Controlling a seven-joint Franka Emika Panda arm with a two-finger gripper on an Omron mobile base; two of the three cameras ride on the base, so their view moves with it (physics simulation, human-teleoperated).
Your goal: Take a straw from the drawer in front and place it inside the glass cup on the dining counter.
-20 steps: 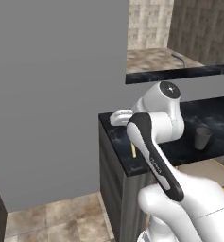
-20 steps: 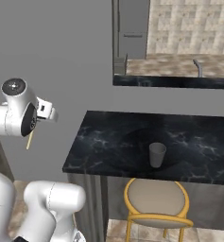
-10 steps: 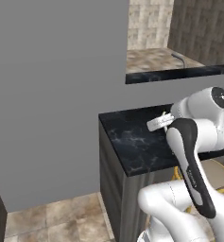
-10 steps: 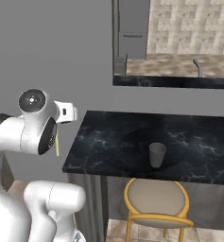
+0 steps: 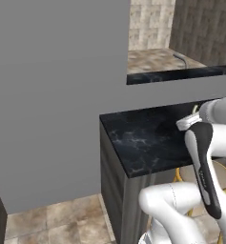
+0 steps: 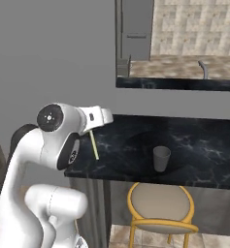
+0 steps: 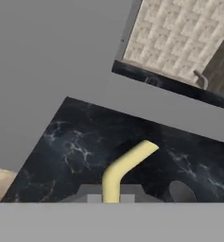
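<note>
I have the straw (image 6: 93, 144) clamped in the jaws of the gripper (image 6: 90, 130), and in the right base view it hangs below the hand at centre left of the frame, over the near left end of the black marbled worktop, which I take to be the dining counter (image 6: 194, 150). I hold it near its top end so the long yellow shaft points down, ready to drop into an open mouth. In the hand view the straw (image 7: 120, 170) rises from the bottom centre and bends toward the upper right, its lower end hidden where the jaws grip it. The glass cup (image 6: 160, 158) stands upright near the middle of the slab in the right base view, well apart from the straw, with a yellow chair (image 6: 161, 206) tucked below it. In the hand view the cup's rim (image 7: 182, 192) peeks in at lower right. My judgement: the carry is under way, and I need to swing toward the cup before lowering.
</note>
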